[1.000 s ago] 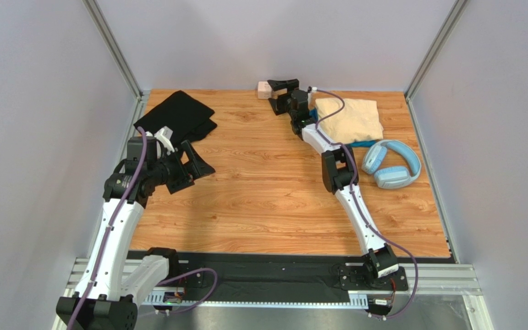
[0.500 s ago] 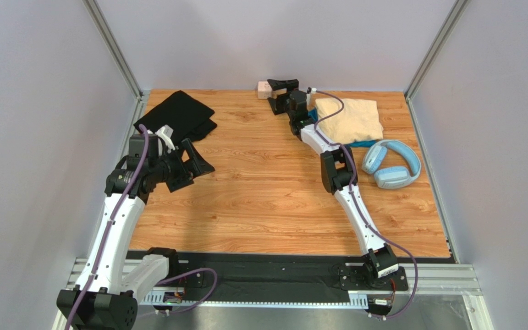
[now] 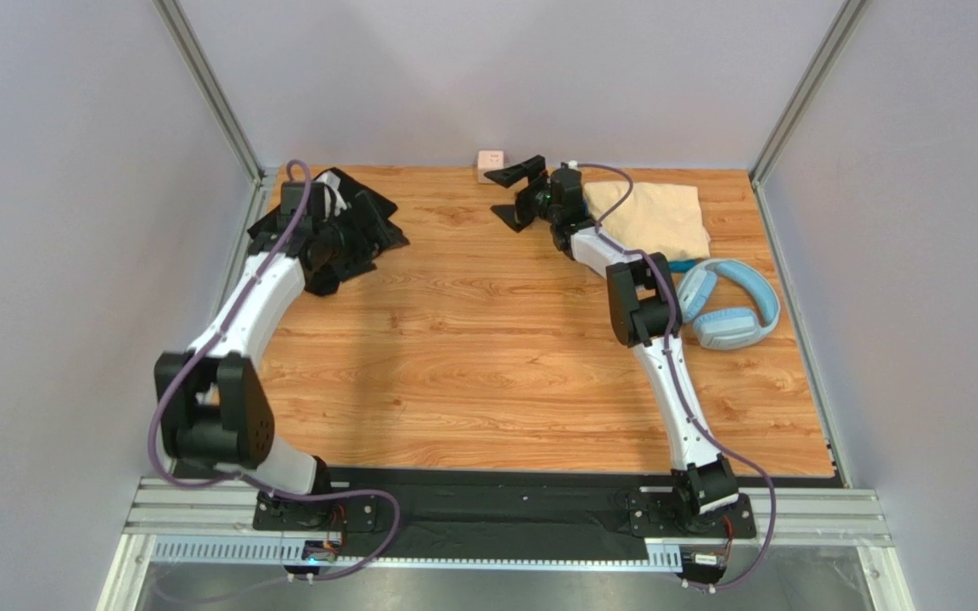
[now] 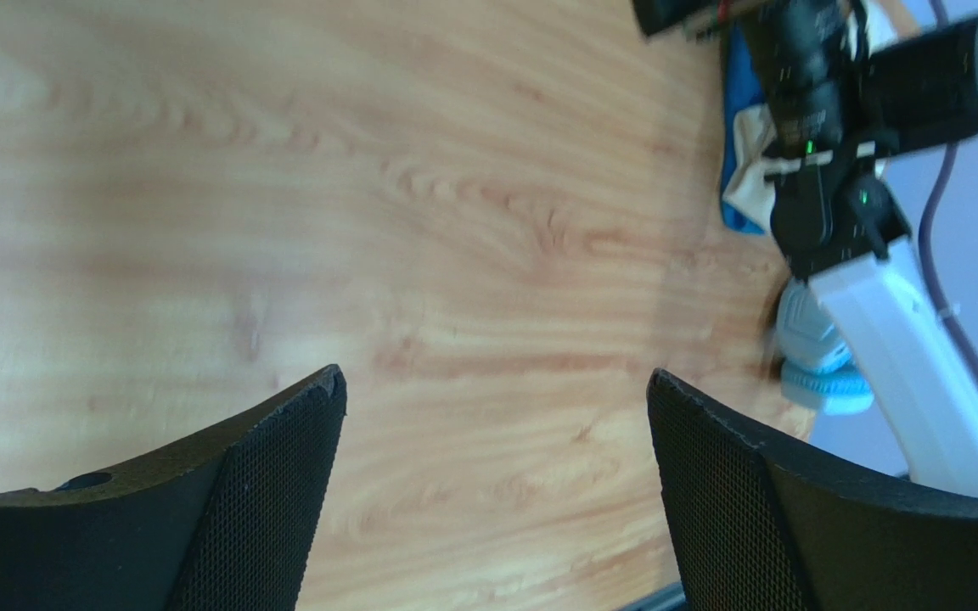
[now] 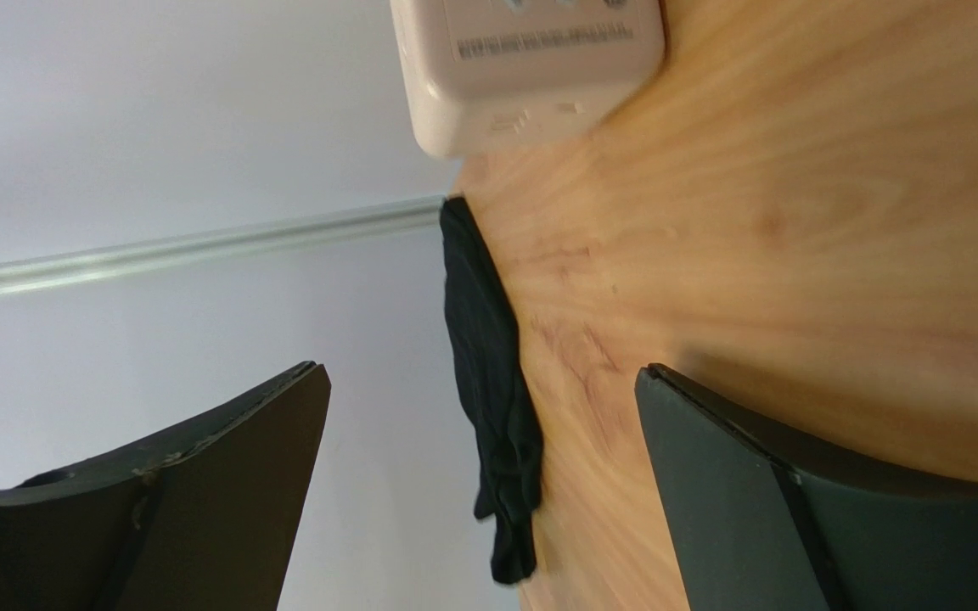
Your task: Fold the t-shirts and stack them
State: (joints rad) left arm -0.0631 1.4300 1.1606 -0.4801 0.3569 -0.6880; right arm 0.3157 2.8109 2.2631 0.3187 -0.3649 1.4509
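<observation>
T-shirts: 3.
- black t-shirt (image 5: pixel 497 395) ×1, table 11 o'clock, left gripper (image 4: pixel 492 382) over it, jaws wide, empty
- cream t-shirt (image 3: pixel 660 217) ×1, 1 o'clock, atop blue t-shirt (image 4: pixel 737 204) ×1

Right gripper (image 5: pixel 480 372) wide, empty.
Headphones (image 3: pixel 726 306) ×1, 2 o'clock.
Pink cube (image 3: pixel 490 159) ×1, 12 o'clock.

Two arms, left arm (image 3: pixel 252 293) and right arm (image 3: pixel 673 382) — white link shells, black joint housings, purple cables (image 4: pixel 925 236), black base plates (image 3: pixel 692 509). Left gripper (image 4: pixel 492 382) — black fingers (image 4: pixel 265 497), mesh-textured inner faces. Green indicator lights (image 4: pixel 859 199).
</observation>
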